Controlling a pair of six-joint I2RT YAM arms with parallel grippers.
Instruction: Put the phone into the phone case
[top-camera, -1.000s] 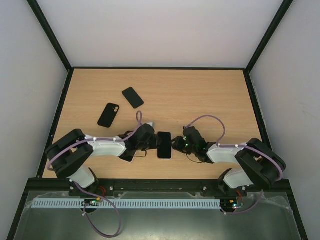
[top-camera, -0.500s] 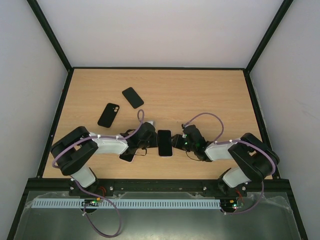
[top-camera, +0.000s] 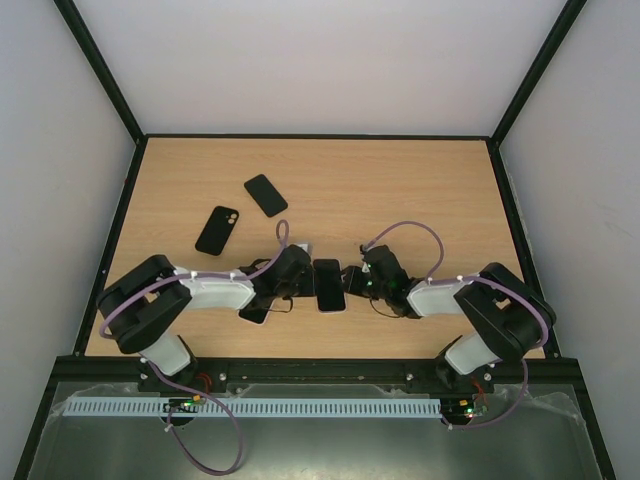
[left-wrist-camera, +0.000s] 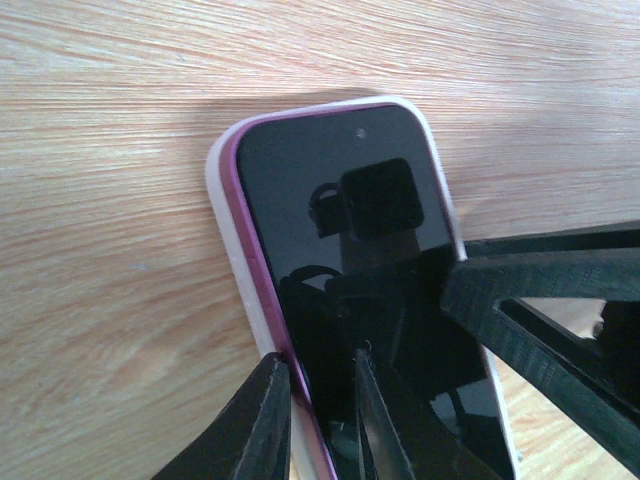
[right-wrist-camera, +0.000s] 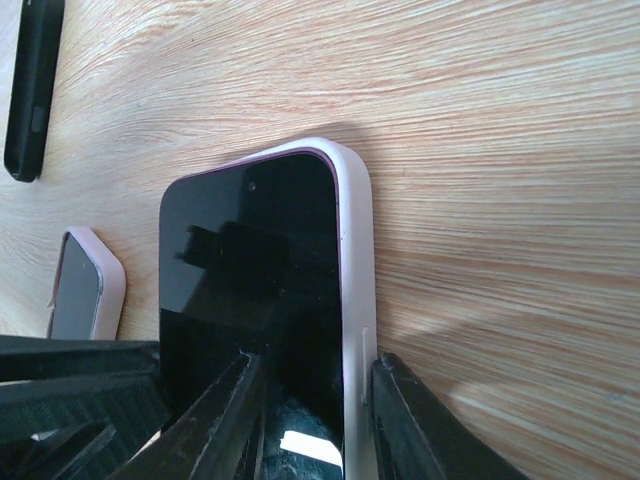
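The phone (top-camera: 330, 285) lies screen up in the middle of the table, seated in a pale pink phone case (left-wrist-camera: 222, 200) with a purple rim showing around the dark screen (left-wrist-camera: 330, 200). My left gripper (top-camera: 303, 281) pinches the left long edge of the case (left-wrist-camera: 320, 420), one finger outside, one on the screen. My right gripper (top-camera: 354, 281) pinches the right long edge (right-wrist-camera: 310, 420) in the same way; the case wall (right-wrist-camera: 355, 260) shows there. The near end of the phone is clear of the fingers.
A second pale phone or case (top-camera: 254, 313) lies under the left arm and shows in the right wrist view (right-wrist-camera: 88, 285). Two black cases (top-camera: 217, 230) (top-camera: 266, 195) lie further back left. The table's near edge (top-camera: 320, 357) is close behind the grippers.
The right gripper has moved a little away from the near edge. The phone has shifted slightly away from the near edge. The left gripper stays on the left edge.
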